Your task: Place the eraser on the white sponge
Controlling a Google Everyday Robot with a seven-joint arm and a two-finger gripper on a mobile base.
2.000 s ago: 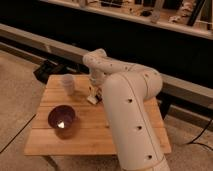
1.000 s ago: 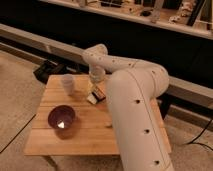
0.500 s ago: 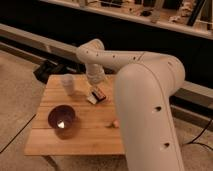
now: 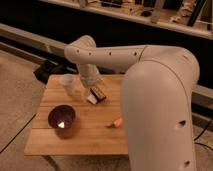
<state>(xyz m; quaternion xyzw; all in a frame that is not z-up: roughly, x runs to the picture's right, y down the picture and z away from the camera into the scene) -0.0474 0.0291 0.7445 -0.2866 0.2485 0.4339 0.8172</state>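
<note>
The eraser (image 4: pixel 99 93), a small dark bar with orange-red markings, lies tilted on the wooden table (image 4: pixel 75 142) near its far middle. The cream-white sponge (image 4: pixel 92 99) shows at the eraser's lower left end, and the eraser seems to rest partly on it. My gripper (image 4: pixel 92 85) hangs from the white arm well above the table. The wrist does not hide the eraser's far end.
A translucent white cup (image 4: pixel 68 84) stands left of the gripper. A dark purple bowl (image 4: pixel 62 118) sits at the front left. A small orange carrot (image 4: pixel 117 122) lies right of centre. My large white arm (image 4: pixel 160 100) covers the table's right side.
My arm has swung so its elbow is further right and higher. The eraser and sponge now show beside the wrist, and the carrot has come into view.
</note>
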